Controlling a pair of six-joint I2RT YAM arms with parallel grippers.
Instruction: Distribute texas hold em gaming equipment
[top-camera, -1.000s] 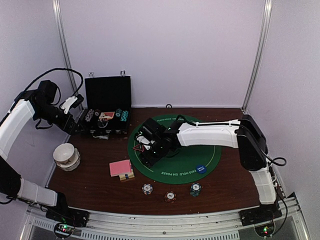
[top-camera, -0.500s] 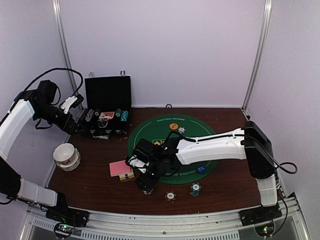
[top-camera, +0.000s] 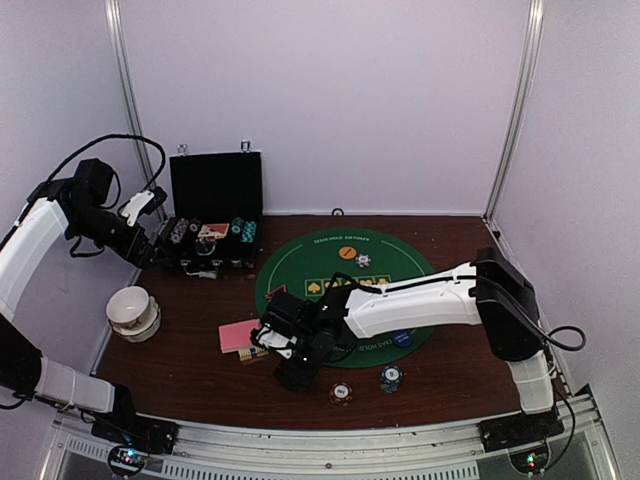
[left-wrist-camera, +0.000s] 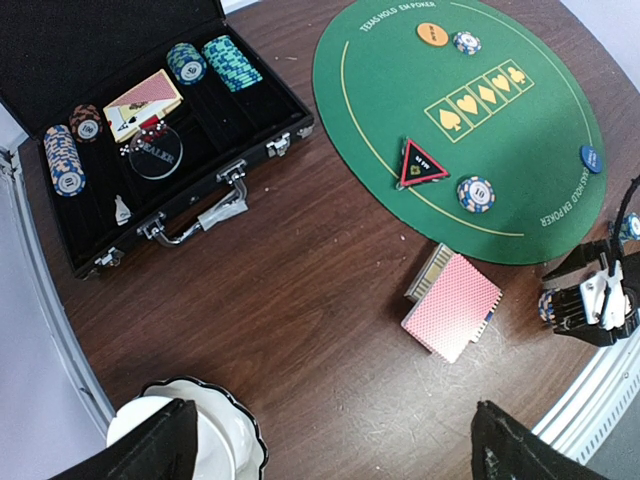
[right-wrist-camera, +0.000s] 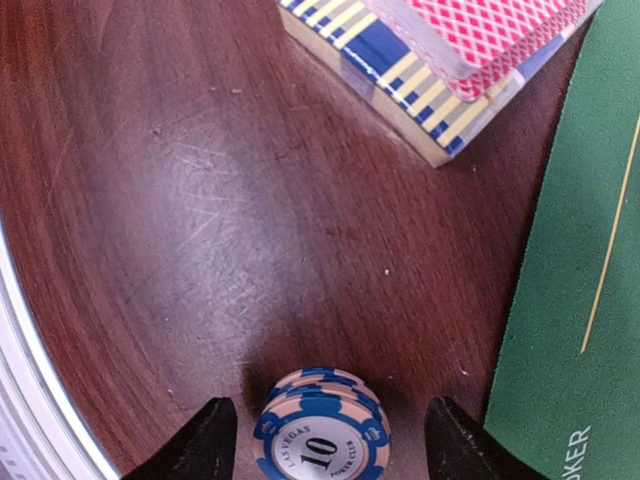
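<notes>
At the near edge of the table (right-wrist-camera: 180, 200), just off the green mat (right-wrist-camera: 580, 300), the right gripper (right-wrist-camera: 322, 450) straddles the chip stack (right-wrist-camera: 318, 410), jaws apart and clear of it — evidently the pick-up step, calling next for closure on the stack's rim — with the left gripper (left-wrist-camera: 335, 450) idle, wide open.

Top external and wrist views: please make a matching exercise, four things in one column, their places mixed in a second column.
1. orange round disc button
2. pink-backed deck of playing cards
3. blue-and-white striped chip stack, right wrist view
4. white ceramic bowl

A. between the fingers of the open right gripper
B. on the round green felt mat
C. near the left edge of the brown wooden table
D. on a blue-and-yellow striped box

Pairs: 1-B; 2-D; 3-A; 4-C.
</notes>
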